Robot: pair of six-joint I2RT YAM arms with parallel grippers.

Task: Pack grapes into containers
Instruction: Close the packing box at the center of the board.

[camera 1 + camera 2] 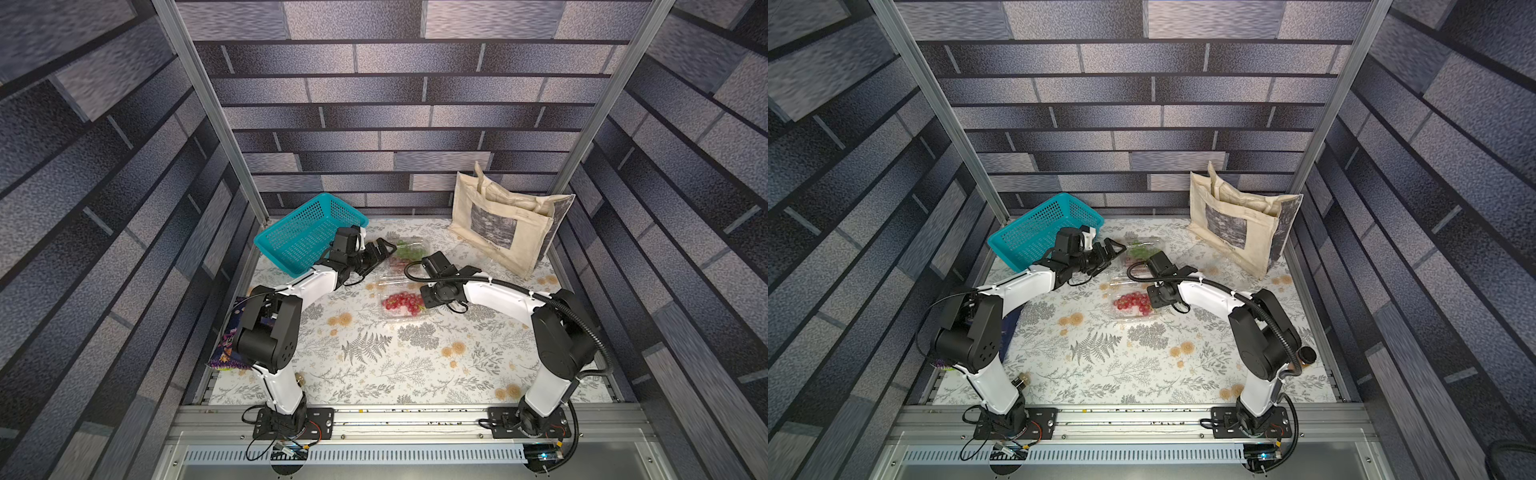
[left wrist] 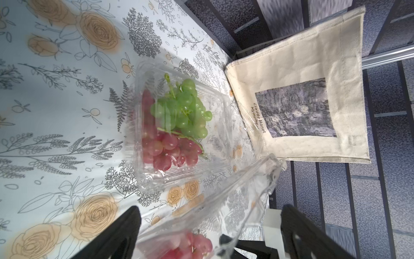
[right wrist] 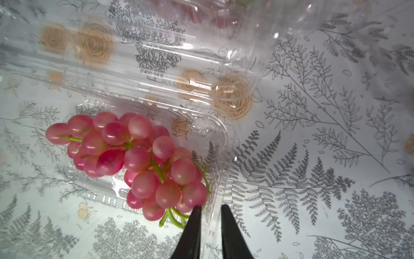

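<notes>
Because my right gripper [image 3: 209, 209], barely parted, straddles the container's [image 3: 224, 139] three-o'clock wall, I must lift straight up, sparing the red grapes [image 3: 139, 157].

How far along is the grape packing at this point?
Done: a green bunch and a red bunch lie in the far container. In hand: a second red bunch sits in the near container, lid up, the right gripper straddling its edge with narrow jaws; the left gripper hangs open nearby. Left: closing that lid; no other bunch is in view.
</notes>
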